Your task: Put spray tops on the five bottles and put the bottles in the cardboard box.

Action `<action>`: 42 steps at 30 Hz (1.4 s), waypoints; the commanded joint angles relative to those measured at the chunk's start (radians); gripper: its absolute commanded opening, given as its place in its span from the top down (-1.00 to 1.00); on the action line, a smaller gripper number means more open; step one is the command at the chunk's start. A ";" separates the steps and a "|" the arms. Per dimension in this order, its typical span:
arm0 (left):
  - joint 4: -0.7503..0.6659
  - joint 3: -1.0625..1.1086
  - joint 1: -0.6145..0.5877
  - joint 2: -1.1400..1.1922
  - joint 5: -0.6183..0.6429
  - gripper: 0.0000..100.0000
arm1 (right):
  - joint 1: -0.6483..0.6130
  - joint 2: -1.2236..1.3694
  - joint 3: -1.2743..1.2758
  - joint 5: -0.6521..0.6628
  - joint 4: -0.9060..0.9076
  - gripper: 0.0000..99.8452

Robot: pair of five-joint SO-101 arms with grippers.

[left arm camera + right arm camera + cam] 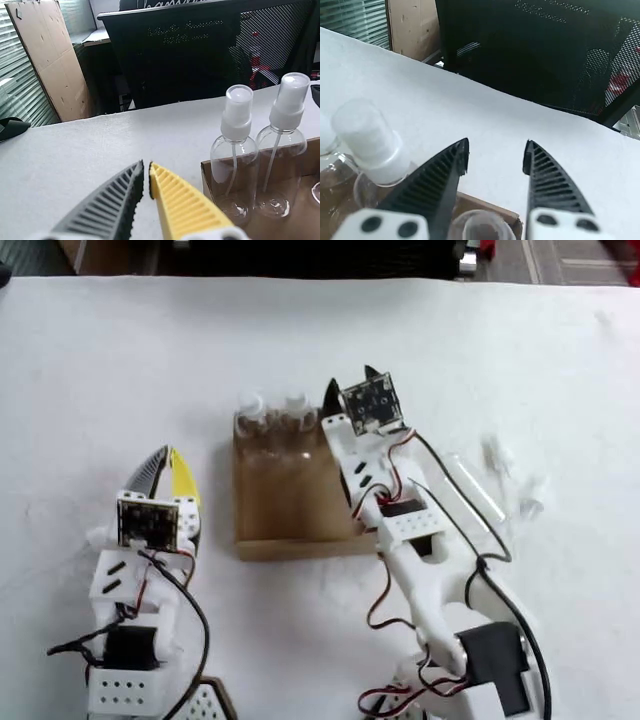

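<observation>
Nearest the arm bases, the left gripper [166, 455] rests low over the white worktop [100, 360], just to the left of the cardboard box [300, 540]. Its grey and yellow fingers are pressed together with only a thin slit between the ribbed pads, and they pinch nothing [146, 176]. The open brown box lies between the two arms. From the left wrist, its rim [210, 167] shows just past the gripper tips. Two clear bottles stand upright side by side at the far end of the box, one [234, 150] touching or nearly touching the other [280, 145]. Each carries a white spray top with its tube running down inside. The right arm stretches along the right side of the box, and the right gripper [351, 381] hangs over the far right corner. Its two black fingers are spread wide apart [495, 152] and grip nothing. Directly below them, inside the box, is the round open neck of an uncapped bottle [480, 227], next to a capped one [367, 142]. To the right of that arm, well apart from the box, a clear loose bottle [478, 490] lies on its side. Two small white spray tops are near it, one [493, 453] beyond it and one [532, 502] beside it. Past the far edge of the worktop stands a black mesh chair [200, 50], and a flat cardboard sheet [50, 55] leans upright beside it.
</observation>
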 commanded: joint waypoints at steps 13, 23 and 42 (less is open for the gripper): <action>0.003 0.000 0.012 -0.004 -0.006 0.95 | 0.010 -0.070 -0.012 -0.006 0.004 0.69; 0.002 0.000 0.012 -0.004 -0.006 0.95 | 0.012 -0.470 0.124 -0.008 0.082 0.69; 0.002 0.000 0.005 -0.004 -0.006 0.95 | 0.329 -1.004 0.109 -0.140 0.710 0.70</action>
